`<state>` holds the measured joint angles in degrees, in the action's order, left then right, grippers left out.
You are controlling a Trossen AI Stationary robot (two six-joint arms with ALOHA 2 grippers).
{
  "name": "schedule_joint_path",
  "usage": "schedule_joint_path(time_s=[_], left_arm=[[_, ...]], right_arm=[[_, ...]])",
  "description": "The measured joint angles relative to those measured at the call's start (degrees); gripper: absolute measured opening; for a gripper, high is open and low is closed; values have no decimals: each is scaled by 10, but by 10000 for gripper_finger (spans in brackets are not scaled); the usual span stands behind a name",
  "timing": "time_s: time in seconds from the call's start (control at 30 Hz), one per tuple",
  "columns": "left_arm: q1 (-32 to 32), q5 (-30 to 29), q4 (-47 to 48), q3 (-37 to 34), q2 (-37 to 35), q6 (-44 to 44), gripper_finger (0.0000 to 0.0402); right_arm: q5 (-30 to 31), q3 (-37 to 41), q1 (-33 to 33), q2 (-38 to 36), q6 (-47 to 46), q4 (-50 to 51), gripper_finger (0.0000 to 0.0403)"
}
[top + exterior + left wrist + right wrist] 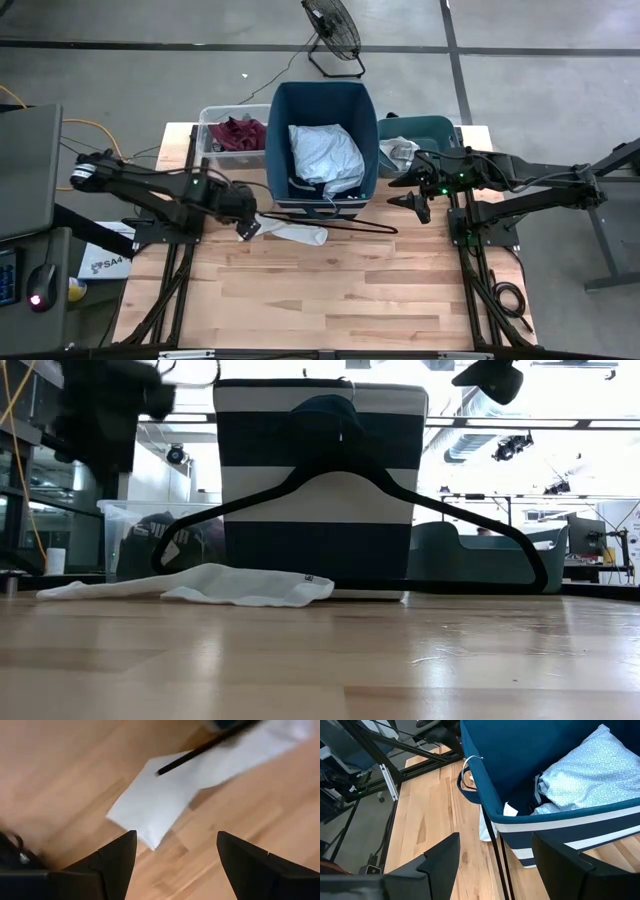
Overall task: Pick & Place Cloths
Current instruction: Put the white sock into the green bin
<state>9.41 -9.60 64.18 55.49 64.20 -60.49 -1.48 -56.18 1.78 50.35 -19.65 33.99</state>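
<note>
While the left hand (172, 851) hovers spread over the white cloth (296, 234) — pickup pending — it likely must descend and pinch.

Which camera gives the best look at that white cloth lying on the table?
The low view: the white cloth stretches flat across the table in front of the striped bin. The high view shows it small beside the left gripper; the left wrist view shows one end; the right wrist view only a sliver.
</note>
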Motion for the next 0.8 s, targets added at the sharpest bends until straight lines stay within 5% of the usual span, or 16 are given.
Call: schedule_joint_path(time_s=[0.4, 0.8], left_arm=[[0, 3, -180, -191, -3, -43, 268], [0, 1, -219, -246, 24, -45, 268]], right_arm=[[0, 0, 0, 0, 0, 0, 237], [0, 0, 0, 0, 0, 0, 237]])
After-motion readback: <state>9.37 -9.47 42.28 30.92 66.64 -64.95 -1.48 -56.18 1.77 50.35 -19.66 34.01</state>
